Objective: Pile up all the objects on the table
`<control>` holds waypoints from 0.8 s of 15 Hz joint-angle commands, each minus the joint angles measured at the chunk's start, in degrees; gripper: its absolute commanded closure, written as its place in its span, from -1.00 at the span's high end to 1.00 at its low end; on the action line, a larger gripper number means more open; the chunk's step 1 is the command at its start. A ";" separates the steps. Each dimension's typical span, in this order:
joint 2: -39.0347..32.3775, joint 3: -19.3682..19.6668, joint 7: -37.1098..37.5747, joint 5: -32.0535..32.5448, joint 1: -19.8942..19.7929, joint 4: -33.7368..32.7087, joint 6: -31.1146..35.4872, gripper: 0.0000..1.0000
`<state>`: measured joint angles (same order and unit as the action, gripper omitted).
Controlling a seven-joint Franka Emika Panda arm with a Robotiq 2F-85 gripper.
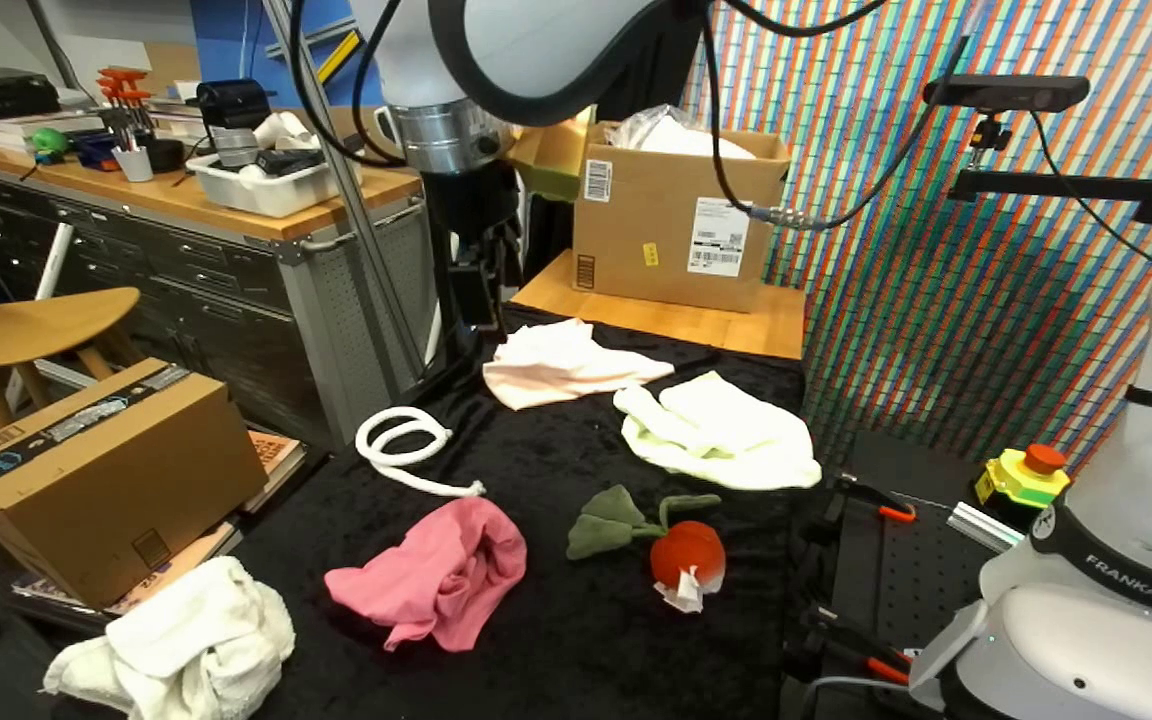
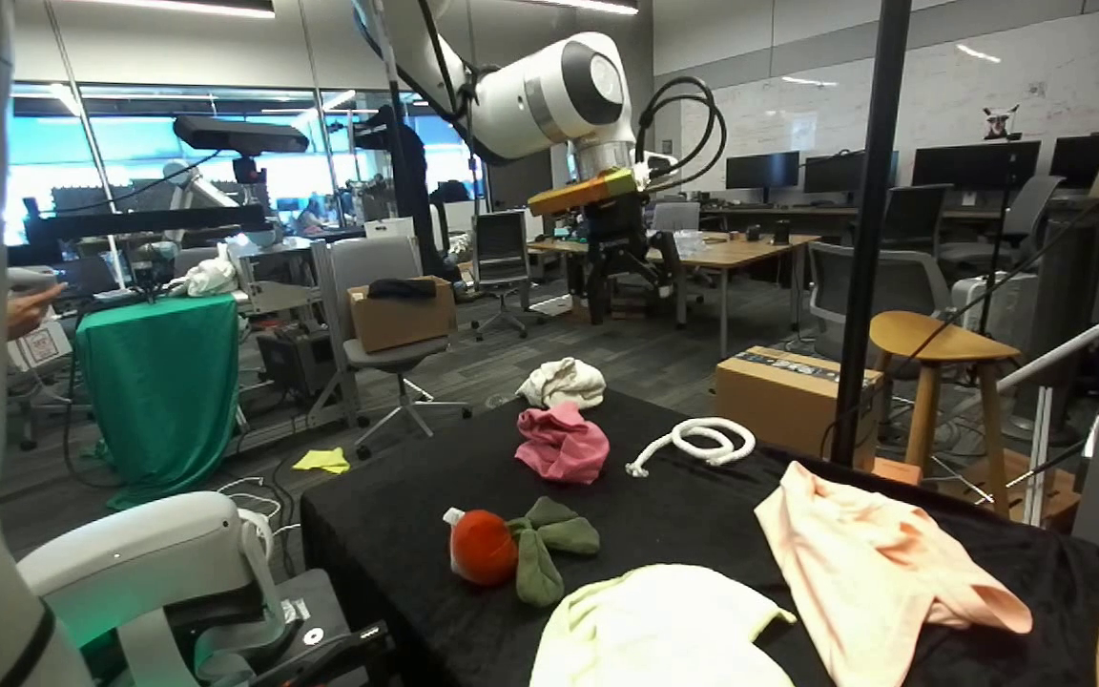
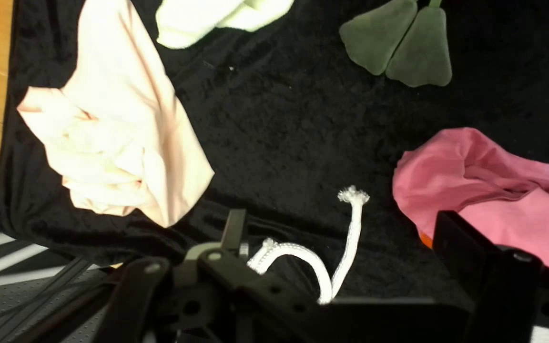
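In an exterior view, the thin rope (image 1: 402,461) lies at the table's (image 1: 556,640) left, farther than the pink cloth (image 1: 436,575), and the wide, empty gripper (image 3: 341,216) may miss it by closing too high.

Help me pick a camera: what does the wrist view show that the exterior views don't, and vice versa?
Only the wrist view: an unidentified orange patch at the edge of the pink cloth. Only the exterior views: red ball and taped cardboard box. Shared: pink cloth, peach cloth, pale yellow cloth, white rope, green leaves, black table, open gripper.
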<state>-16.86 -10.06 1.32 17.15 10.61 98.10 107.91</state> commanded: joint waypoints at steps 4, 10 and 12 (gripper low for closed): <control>-12.74 0.28 -3.61 -3.81 1.60 -12.51 1.99 1.00; -22.45 0.38 -7.29 -7.74 1.83 -20.93 1.46 1.00; -25.36 0.44 -8.40 -8.19 1.94 -23.63 1.27 1.00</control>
<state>-37.15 -10.03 -4.47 10.73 11.87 81.38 110.53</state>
